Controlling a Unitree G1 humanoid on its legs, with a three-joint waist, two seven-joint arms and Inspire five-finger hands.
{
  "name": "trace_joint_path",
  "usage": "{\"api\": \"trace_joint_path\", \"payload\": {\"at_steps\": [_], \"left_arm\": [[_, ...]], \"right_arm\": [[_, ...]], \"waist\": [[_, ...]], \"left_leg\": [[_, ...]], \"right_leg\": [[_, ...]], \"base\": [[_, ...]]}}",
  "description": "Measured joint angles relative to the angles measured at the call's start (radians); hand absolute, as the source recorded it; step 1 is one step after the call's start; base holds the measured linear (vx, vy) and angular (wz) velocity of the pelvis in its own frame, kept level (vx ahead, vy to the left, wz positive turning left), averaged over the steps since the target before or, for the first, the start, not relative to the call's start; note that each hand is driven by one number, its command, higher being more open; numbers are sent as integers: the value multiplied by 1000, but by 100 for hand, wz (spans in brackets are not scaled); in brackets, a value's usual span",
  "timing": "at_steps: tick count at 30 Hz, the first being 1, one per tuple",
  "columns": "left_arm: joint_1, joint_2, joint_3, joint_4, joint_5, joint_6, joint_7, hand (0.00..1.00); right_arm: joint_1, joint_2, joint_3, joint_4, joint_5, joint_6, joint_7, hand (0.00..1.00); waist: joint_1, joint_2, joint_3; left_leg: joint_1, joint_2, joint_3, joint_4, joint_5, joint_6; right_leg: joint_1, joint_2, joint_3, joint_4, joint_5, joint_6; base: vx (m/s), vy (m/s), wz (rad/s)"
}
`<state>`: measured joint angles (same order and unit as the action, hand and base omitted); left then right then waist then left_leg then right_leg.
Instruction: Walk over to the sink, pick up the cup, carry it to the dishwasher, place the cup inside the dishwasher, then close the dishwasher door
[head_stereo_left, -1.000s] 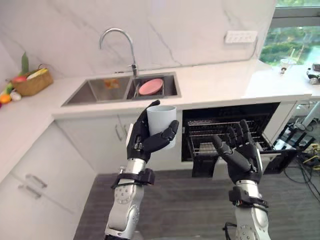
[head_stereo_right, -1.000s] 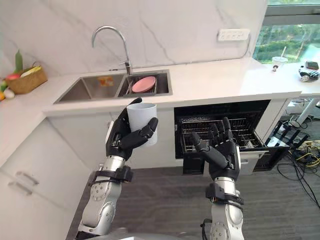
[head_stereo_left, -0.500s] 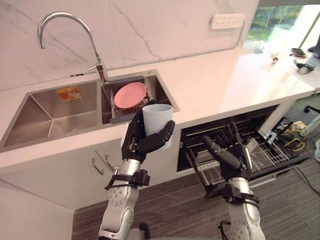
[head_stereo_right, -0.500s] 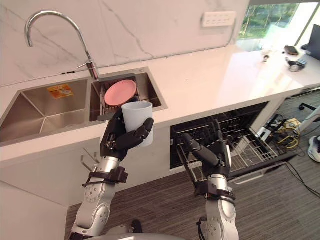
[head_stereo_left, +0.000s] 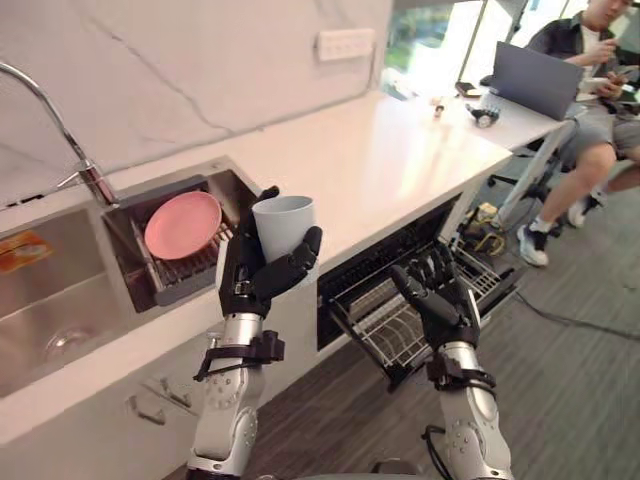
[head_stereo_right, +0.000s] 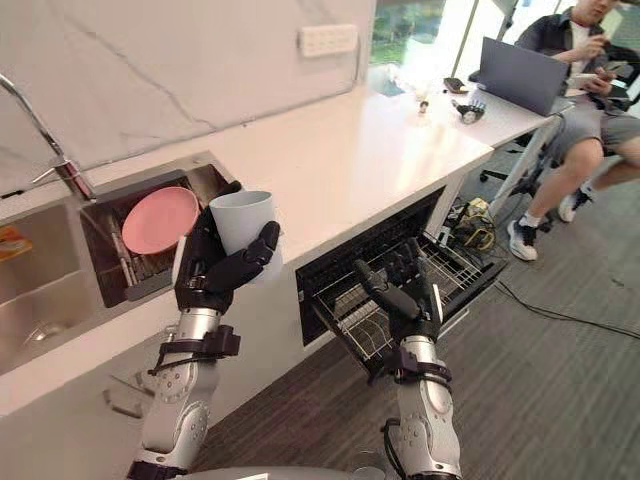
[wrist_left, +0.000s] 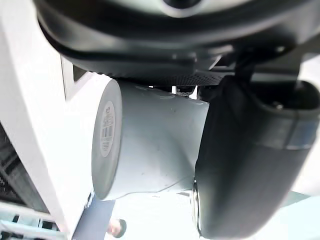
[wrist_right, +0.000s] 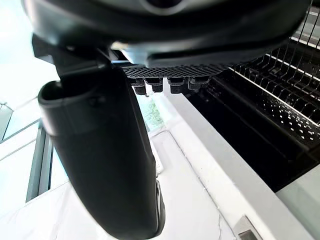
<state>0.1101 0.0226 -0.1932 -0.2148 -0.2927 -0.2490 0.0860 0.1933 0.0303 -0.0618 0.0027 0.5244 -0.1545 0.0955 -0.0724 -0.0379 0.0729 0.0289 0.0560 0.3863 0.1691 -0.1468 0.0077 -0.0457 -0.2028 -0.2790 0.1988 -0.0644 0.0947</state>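
A pale grey-white cup (head_stereo_left: 285, 228) stands upright in my left hand (head_stereo_left: 255, 280), whose fingers and thumb curl round it; I hold it in front of the counter edge, right of the sink (head_stereo_left: 60, 300). The left wrist view shows the cup (wrist_left: 145, 150) from below, wrapped by the thumb. The dishwasher (head_stereo_left: 400, 265) is open under the counter, its wire rack (head_stereo_left: 400, 325) pulled out. My right hand (head_stereo_left: 440, 300) hovers in front of the rack with straight fingers, holding nothing.
A pink plate (head_stereo_left: 182, 224) leans in a rack in the sink's right basin, by the tap (head_stereo_left: 85, 165). A person (head_stereo_left: 590, 110) sits at the counter's far right with a laptop (head_stereo_left: 535, 80). Dark floor (head_stereo_left: 560, 390) lies open before the dishwasher.
The whole picture has swung right and tilted, so the camera moved: the sink slid left and the seated person came into sight. Both hands keep their poses, and the cup stays held.
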Motion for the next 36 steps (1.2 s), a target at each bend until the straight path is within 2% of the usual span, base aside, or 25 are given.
{"api": "trace_joint_path", "payload": {"at_steps": [5,7,8,10,11,12,13,15,16,17,18,20,21,23,27,29,32,36], "left_arm": [[-8,-31,0,0,18,0,5,0],[-7,-31,-1,0,18,0,5,0],[-4,-28,0,1,18,0,6,0],[7,-27,-1,5,18,-1,6,0],[19,-37,-1,5,18,-1,6,0],[43,-49,5,7,16,-2,8,0],[63,-46,6,33,17,-12,17,0],[57,-33,6,61,19,-27,25,0],[49,-30,6,78,22,-29,26,0],[40,-30,4,99,37,-32,35,0],[32,-31,-4,114,58,-32,57,0],[11,-7,-10,139,78,-36,75,0],[-13,15,-11,142,90,-37,82,0],[-51,27,-15,144,117,-38,83,0],[-90,19,-22,143,171,-75,80,0],[-101,15,-38,143,178,-85,70,0],[-103,15,-66,143,238,-86,57,0],[-114,18,-79,143,294,-86,57,0]], "right_arm": [[3,0,33,-24,2,0,3,100],[2,-2,46,-24,3,0,12,100],[3,-1,58,-24,4,0,17,100],[6,0,75,-26,6,2,29,100],[7,-6,77,-40,6,2,38,100],[7,-17,74,-67,7,2,58,100],[-9,-29,69,-71,32,-2,90,100],[-35,-32,54,-76,63,-17,114,100],[-48,-32,46,-81,83,-22,124,100],[-56,-38,42,-87,95,-20,138,100],[-67,-61,44,-92,125,-5,175,100],[-67,-71,55,-87,165,36,229,100],[-68,-70,62,-94,205,55,265,100],[-78,-69,62,-100,269,98,311,100],[-107,-71,73,-100,307,230,374,100],[-110,-74,74,-101,310,263,401,100],[-110,-91,89,-100,308,287,410,100],[-111,-93,91,-98,308,290,407,100]], "waist": [[4,16,-5],[9,24,-4],[13,34,3],[28,45,26],[29,71,42],[31,107,52],[49,121,44],[52,116,45],[52,115,45],[51,117,44],[48,132,34],[34,93,10],[24,64,0],[23,51,-6],[27,52,-14],[26,52,-17],[23,52,-18],[19,51,-19]], "left_leg": [[6,0,5,-14,8,12],[9,9,11,-10,-1,0],[9,32,14,32,-22,-23],[-52,108,-6,296,-64,-77],[-96,156,-48,463,-69,-86],[-160,210,-108,653,-50,-119],[-172,191,-176,660,-66,-139],[-169,140,-216,506,-100,-117],[-168,116,-238,398,-99,-112],[-153,95,-260,276,-72,-109],[-133,92,-273,121,95,-101],[-97,54,-250,35,125,-88],[-84,26,-242,-32,159,-77],[-69,1,-240,-100,190,-70],[-13,-7,-241,-187,219,-71],[-11,-7,-242,-215,235,-71],[0,-9,-244,-255,255,-73],[-1,-7,-245,-255,258,-75]], "right_leg": [[30,13,-1,-71,31,9],[36,21,-1,-73,27,6],[53,33,-3,-72,18,-7],[105,54,2,-71,-5,-8],[136,76,5,-66,-23,-17],[172,105,30,-62,-46,-34],[183,106,81,-63,-50,-37],[173,85,126,-65,-47,-32],[165,73,148,-66,-41,-23],[156,64,165,-67,-33,-5],[146,70,192,-73,-33,13],[148,35,193,-111,-19,28],[144,12,188,-136,-9,42],[135,-7,177,-148,-3,50],[152,-10,127,-151,-2,52],[150,-7,109,-154,-2,52],[146,-3,100,-158,-1,52],[145,1,84,-162,2,50]], "base": [[58,11,-4],[92,-16,-4],[117,-60,-15],[112,-88,-19],[58,-54,-27],[138,9,-74],[153,42,-90],[155,65,-83],[147,114,-69],[128,171,-74],[170,218,-67],[155,145,-31],[123,68,4],[110,53,10],[67,-19,4],[21,-46,9],[1,-11,2],[-38,-5,-1]]}}
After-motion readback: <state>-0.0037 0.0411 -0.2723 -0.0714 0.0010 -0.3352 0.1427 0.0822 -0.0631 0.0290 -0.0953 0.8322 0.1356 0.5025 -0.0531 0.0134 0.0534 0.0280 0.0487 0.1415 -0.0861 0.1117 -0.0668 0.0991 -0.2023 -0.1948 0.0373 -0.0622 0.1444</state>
